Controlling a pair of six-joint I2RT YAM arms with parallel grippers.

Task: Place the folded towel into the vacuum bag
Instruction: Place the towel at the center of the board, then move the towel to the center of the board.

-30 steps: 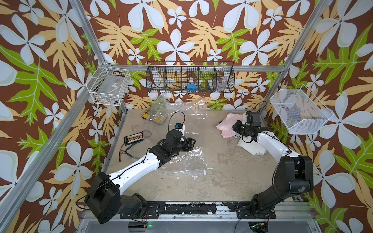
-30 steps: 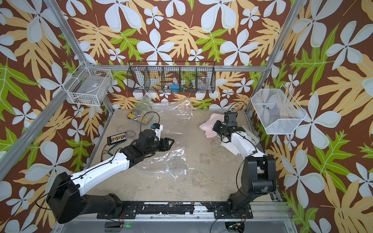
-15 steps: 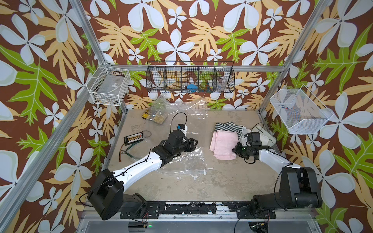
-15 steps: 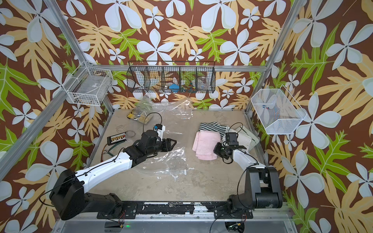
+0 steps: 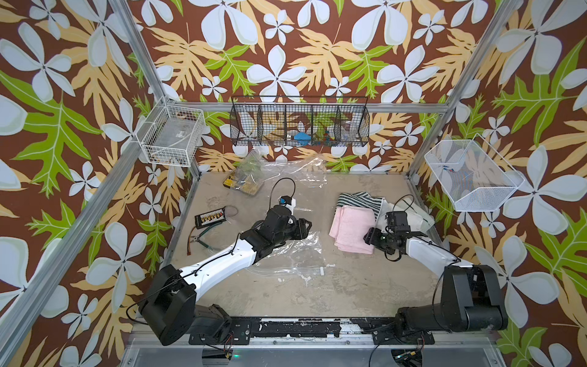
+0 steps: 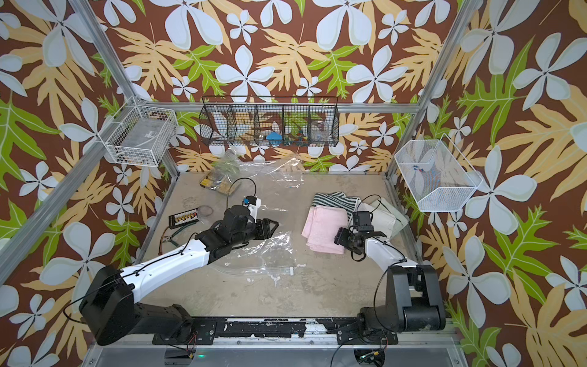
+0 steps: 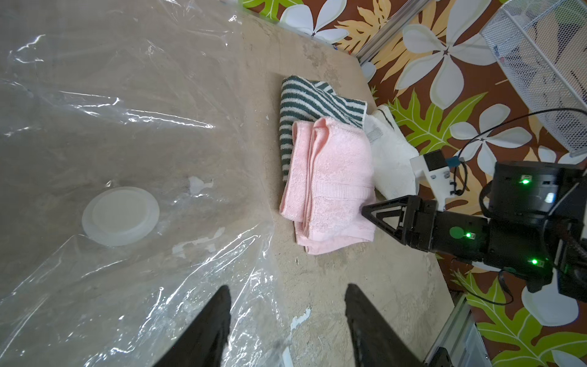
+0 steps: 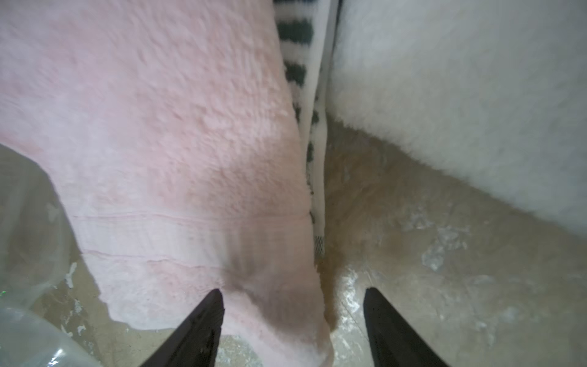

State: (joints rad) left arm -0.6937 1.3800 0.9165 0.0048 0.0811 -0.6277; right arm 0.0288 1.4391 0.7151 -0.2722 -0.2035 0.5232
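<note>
The right jaws stand wide apart, gripping nothing, astride one corner of the folded pink terry towel (image 8: 158, 127). The towel lies partly on a striped towel, its near end on the beige surface (image 5: 317, 292), outside and just beside the large crinkly transparent vacuum bag (image 5: 295, 254). The left jaws stand part-open and empty over the bag's edge facing the towel, probably placed to steady the plastic for insertion.

Folded pink towel (image 5: 351, 232) lies beside the vacuum bag (image 5: 295, 254).
</note>
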